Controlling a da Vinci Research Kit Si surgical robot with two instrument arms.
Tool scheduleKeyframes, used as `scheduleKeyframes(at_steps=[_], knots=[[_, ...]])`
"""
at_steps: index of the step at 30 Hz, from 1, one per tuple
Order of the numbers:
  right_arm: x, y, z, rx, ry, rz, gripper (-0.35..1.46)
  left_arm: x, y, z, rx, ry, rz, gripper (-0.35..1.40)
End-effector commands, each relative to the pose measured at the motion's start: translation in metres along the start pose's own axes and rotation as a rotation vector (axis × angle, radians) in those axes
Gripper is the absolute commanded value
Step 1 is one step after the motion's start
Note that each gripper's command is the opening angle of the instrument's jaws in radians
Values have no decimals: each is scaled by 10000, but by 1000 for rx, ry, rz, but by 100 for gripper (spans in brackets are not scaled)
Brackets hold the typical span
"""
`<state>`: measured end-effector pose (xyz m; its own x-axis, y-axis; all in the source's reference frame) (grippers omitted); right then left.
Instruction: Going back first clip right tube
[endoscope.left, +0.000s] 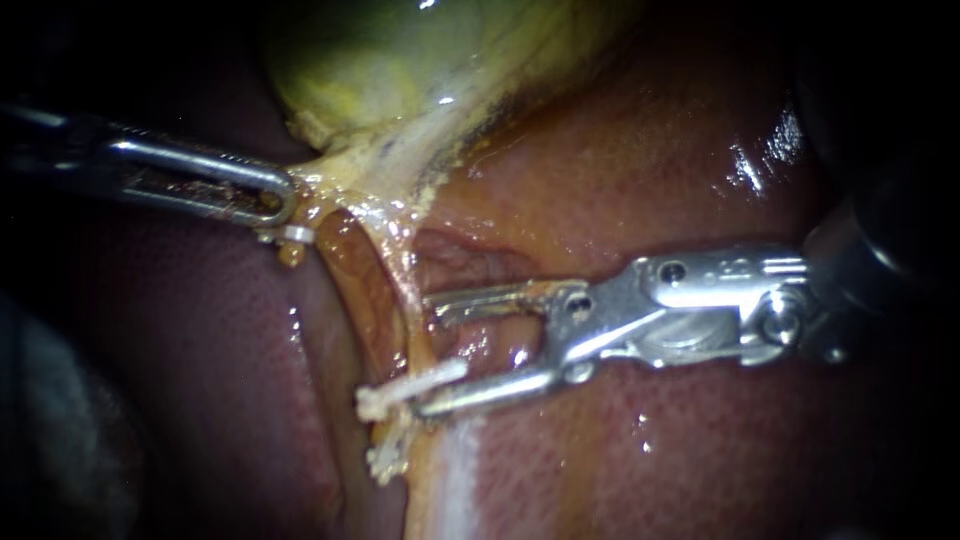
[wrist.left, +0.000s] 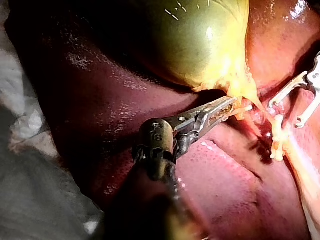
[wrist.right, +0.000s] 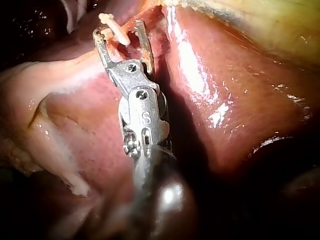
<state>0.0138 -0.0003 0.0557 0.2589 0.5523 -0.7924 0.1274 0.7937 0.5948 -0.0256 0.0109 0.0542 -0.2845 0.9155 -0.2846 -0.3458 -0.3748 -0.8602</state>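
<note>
Left instrument: its jaws (endoscope.left: 288, 214) were closed together on the yellowish neck tissue (endoscope.left: 340, 175) just under the gallbladder (endoscope.left: 380, 60), pulling it sideways off the liver (endoscope.left: 620, 170). I judged this grip was there to keep the tube (endoscope.left: 400, 290) stretched and exposed.

Right instrument: its jaws (endoscope.left: 428, 356) stood wide apart and held nothing. They straddled the tube, and the lower jaw lay against the clip (endoscope.left: 425, 384).

Clip: white, and seated across the tube in the liver's furrow, well below the gallbladder. Its free end stuck out on the side toward the right instrument.

Reason for the gape: judged, the clip was already on the tube, so the jaws were wide open to come away without dragging it.

Nearby: a second clip (endoscope.left: 385, 462) sat lower on the same strand, close under the first.

In the way: the tube ran between the open jaws, and the lower jaw touched the clip. Backing out askew could catch either one. The liver's wet fold crowded in beside the upper jaw.

Which tube: the endoscope view did not settle left or right.
</note>
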Motion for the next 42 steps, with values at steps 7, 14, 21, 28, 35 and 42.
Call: scheduleKeyframes(at_steps=[7,14,21,28,35,42], knots=[[9,-6,-34,5,-18,-48,50,-1,-1,-1,0,0,1,-35],[10,-12,-64,-10,-92,-104,50,-2,-1,-1,0,0,1,-35],[7,-11,-87,-33,-113,-131,50,-2,-1,-1,0,0,1,-35],[10,-7,-106,-50,-108,-137,50,-2,-1,0,0,0,1,-35],[9,-8,-109,-53,-114,-138,50,-1,-2,2,1,1,1,-35],[7,-9,-111,-53,-126,-140,50,-1,-7,17,5,3,3,-35]])
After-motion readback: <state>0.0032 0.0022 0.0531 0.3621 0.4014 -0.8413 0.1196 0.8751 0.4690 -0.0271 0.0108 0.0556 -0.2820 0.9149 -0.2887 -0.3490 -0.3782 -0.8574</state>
